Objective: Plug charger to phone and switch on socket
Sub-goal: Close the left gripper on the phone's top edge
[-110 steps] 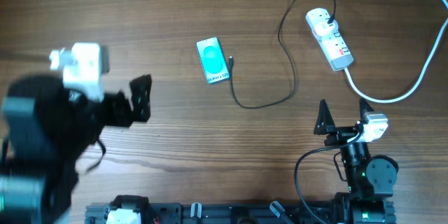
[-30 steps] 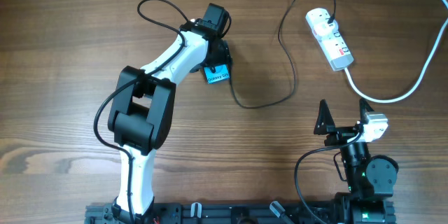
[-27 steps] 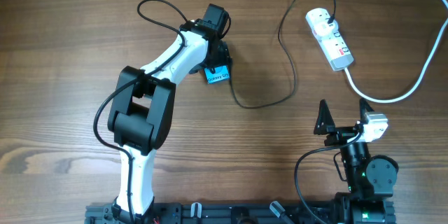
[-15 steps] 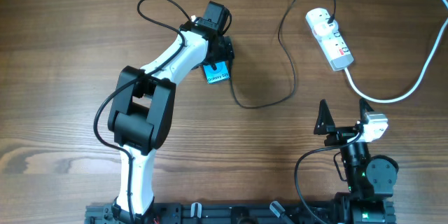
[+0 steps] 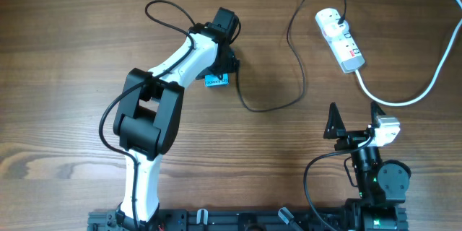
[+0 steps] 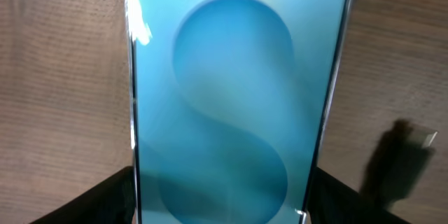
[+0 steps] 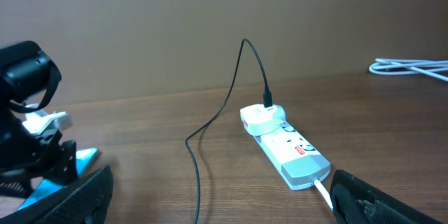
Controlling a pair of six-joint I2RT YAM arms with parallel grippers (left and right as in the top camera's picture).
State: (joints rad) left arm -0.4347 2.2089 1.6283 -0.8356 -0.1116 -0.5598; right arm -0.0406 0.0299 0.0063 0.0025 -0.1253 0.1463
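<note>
Across the wood table (image 5: 65, 22), stretched far from the near edge: left arm (image 5: 148, 112). Parked raised at the near right with the right gripper (image 5: 354, 115), jaws spread wide, nothing between them, well apart from every task thing. At the far right, beside the thick white cord (image 5: 426, 86), lying flat: socket (image 5: 339, 40), with the charger (image 5: 296, 79) plugged into its far end. From there, looping down and back left toward the phone (image 5: 216, 81). Clamped on that phone with the left gripper (image 5: 221, 68): in the left wrist view, cyan screen filling the gap, black fingers (image 6: 98, 199) pressed against both long edges. Seemingly held tilted, going by the right wrist view, one end up off the wood. Just right of the phone, apart from it and outside the jaws: plug tip (image 5: 237, 63)
</note>
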